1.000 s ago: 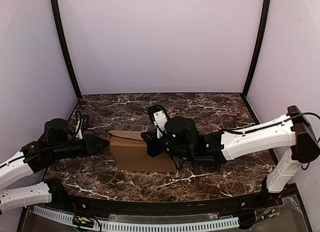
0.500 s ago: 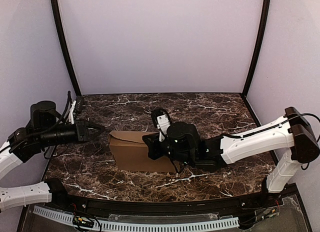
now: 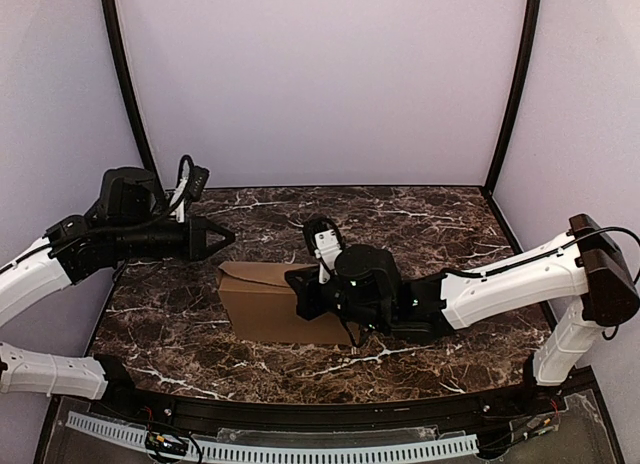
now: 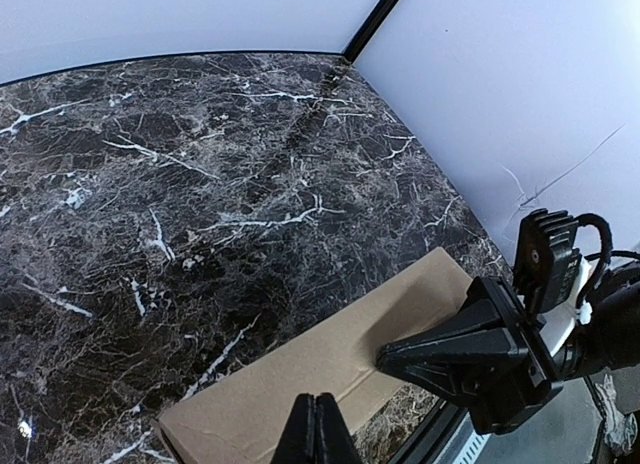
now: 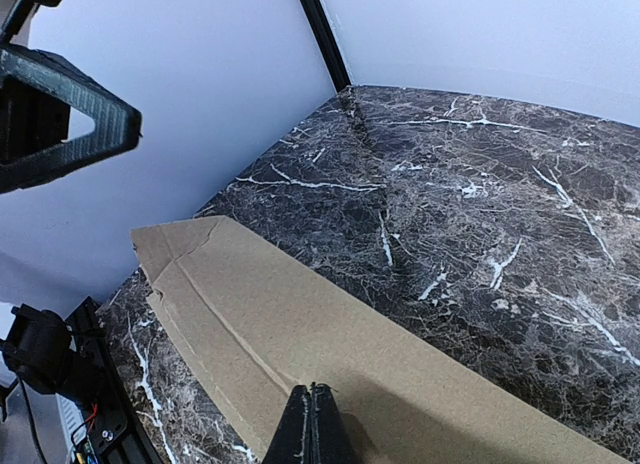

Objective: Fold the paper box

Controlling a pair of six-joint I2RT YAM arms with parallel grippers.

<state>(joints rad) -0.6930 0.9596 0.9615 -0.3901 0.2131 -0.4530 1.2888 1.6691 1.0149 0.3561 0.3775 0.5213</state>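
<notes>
- Closest in, both arms come up off the near edge of the table, which is dark marble with white veins. The right arm sweeps in low from the right side.
- The box sits flat on the table, a bit left of centre. Plain brown cardboard, closed up into a shallow rectangle, long side running left to right.
- The right gripper is over the box's right half. Its wrist cam shows the fingers pressed together with nothing between them, tips right down on the cardboard top. It looks like it's touching, not pinching.
- The same cam shows a crease running the length of the top panel. There's a tapered flap folded over at the far left end.
- The left gripper is up in the air, beyond the box's left end and pointing right. It's clear of the cardboard and touching nothing.
- Its fingers are squeezed together too, empty. The left wrist cam looks down past them at the box's top, with the right gripper's black wedge on it.
- The two grippers are fairly close together, with less than half of the box's length between them.
- Farthest back is the pale lilac wall, with black posts at the corners.
</notes>
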